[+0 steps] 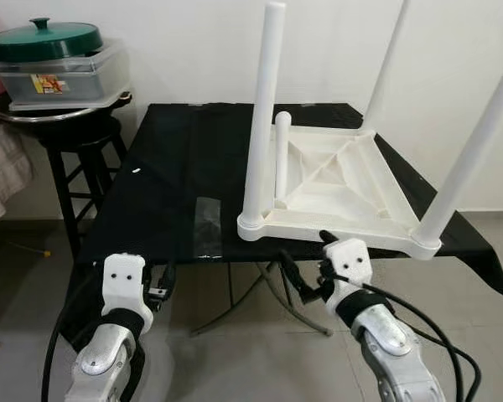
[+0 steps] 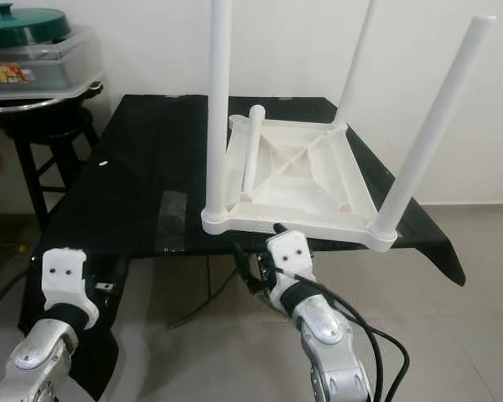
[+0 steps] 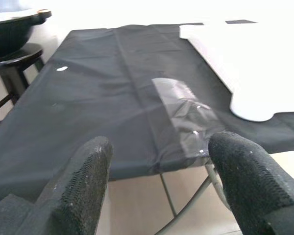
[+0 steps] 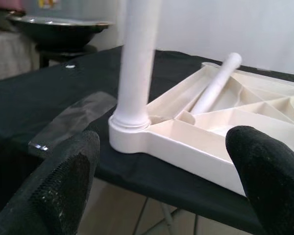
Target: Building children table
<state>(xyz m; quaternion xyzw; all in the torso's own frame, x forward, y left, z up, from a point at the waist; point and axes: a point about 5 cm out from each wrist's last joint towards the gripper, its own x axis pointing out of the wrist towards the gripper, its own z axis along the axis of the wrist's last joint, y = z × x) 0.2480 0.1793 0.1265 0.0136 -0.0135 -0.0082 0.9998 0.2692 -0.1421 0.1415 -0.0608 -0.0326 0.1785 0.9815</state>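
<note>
Three white legs upright in the corners of an upturned white children's table top [image 1: 344,180], itself resting ribbed underside up on the right half of a black-covered folding table [image 1: 168,167], its near rim close to that table's front edge. Near-left leg [image 1: 262,109] seated in its round socket at the top's near-left corner; near-right leg [image 1: 474,146] leaning slightly outward at the near-right corner; far-right leg [image 1: 387,63] at the far-right corner. One loose fourth leg [image 1: 281,159] propped aslant inside the upturned top, close by the near-left leg, not socketed. Strip of clear tape [image 1: 208,219] stuck on the black cover near the front edge, just left of the white top. Small white speck [image 1: 136,171] further back toward the left edge. Right gripper [image 4: 157,176] hovering off the front edge, just before the white top's near rim, black fingers [image 4: 267,181] spread wide, holding nothing. Left gripper [image 3: 159,181] low before the front-left corner, fingers [image 3: 83,186] likewise parted wide, empty, well apart from the white top. Beyond the left edge, black stool [image 1: 67,138] bearing a black wok, a clear plastic box [image 1: 59,79] and a green lidded pot [image 1: 44,38] stacked on top.
</note>
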